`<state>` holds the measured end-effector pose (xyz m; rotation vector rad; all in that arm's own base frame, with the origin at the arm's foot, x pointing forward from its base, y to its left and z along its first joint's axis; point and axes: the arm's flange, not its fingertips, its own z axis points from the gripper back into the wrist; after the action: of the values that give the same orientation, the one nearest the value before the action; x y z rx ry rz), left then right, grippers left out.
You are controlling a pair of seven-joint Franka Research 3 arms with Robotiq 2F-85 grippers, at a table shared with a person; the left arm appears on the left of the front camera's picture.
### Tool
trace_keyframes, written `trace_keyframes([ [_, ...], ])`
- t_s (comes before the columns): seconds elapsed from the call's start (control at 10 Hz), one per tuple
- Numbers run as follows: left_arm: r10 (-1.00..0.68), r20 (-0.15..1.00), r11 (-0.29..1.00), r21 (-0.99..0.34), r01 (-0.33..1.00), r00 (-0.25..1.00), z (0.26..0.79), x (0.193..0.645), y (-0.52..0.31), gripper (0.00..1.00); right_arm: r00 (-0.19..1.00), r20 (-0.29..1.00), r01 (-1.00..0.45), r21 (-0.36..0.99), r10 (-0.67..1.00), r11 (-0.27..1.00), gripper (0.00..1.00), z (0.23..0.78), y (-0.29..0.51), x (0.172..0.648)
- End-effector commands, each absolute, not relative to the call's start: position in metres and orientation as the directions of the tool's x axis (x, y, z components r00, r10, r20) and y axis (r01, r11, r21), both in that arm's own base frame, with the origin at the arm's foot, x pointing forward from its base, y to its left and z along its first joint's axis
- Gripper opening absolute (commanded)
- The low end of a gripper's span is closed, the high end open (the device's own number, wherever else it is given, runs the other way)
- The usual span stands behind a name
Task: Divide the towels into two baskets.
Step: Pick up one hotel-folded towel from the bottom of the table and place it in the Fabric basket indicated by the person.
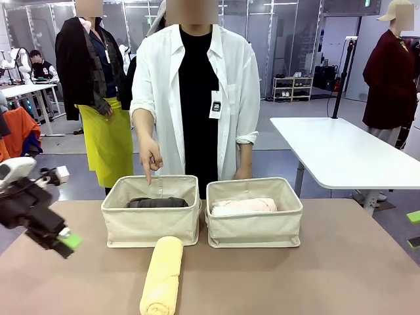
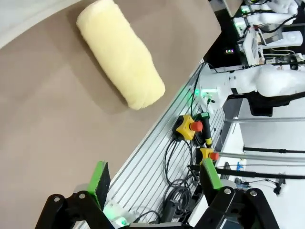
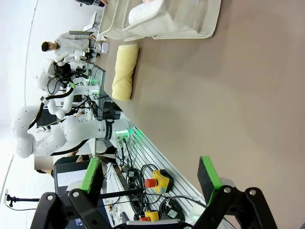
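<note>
Pale yellow towel point(image 1: 162, 275) lying before left basket point(image 1: 150, 226), person's hand point(image 1: 150, 157) pointing in

A pale yellow towel point(image 2: 121, 52) lies rolled on the brown counter point(image 2: 52, 138), near its edge. The left claw point(image 2: 155, 175) hangs spread wide and empty over that edge, apart from the towel, with red-buttoned stop boxes point(image 2: 188, 128) past the edge.

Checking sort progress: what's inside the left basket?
A dark grey towel lies in the left basket, with the person's hand pointing down into it. The basket's front wall hides anything lower.
</note>
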<state>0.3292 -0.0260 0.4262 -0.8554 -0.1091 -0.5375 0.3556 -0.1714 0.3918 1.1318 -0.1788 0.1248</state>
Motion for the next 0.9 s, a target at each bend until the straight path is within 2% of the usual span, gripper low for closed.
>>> trace_keyframes([
  [0.0, -0.368, 0.292, 0.594, -0.657, 0.465, 0.883, 0.408, 0.316, -0.077, 0.96, 0.977, 0.212, -0.195, 0.889, 0.006, 0.415, 1.00, 0.394, -0.170, 0.352],
  [0.1, -0.352, 0.297, 0.614, -0.642, 0.458, 0.888, 0.401, 0.315, -0.097, 0.96, 0.977, 0.212, -0.195, 0.889, 0.006, 0.415, 1.00, 0.394, -0.170, 0.352],
  [0.3, -0.318, 0.221, 0.651, -0.656, 0.382, 0.922, 0.383, 0.313, -0.134, 0.96, 0.977, 0.212, -0.195, 0.889, 0.006, 0.415, 1.00, 0.394, -0.170, 0.352],
  [0.4, -0.313, 0.232, 0.675, -0.628, 0.387, 0.921, 0.373, 0.315, -0.150, 0.96, 0.977, 0.212, -0.195, 0.889, 0.006, 0.415, 1.00, 0.394, -0.170, 0.352],
  [0.5, -0.299, 0.178, 0.694, -0.633, 0.342, 0.937, 0.364, 0.319, -0.160, 0.96, 0.977, 0.212, -0.195, 0.889, 0.006, 0.415, 1.00, 0.394, -0.170, 0.352],
  [0.8, -0.196, 0.220, 0.787, -0.547, 0.287, 0.956, 0.349, 0.329, -0.171, 0.96, 0.977, 0.212, -0.195, 0.889, 0.006, 0.415, 1.00, 0.394, -0.170, 0.352],
])
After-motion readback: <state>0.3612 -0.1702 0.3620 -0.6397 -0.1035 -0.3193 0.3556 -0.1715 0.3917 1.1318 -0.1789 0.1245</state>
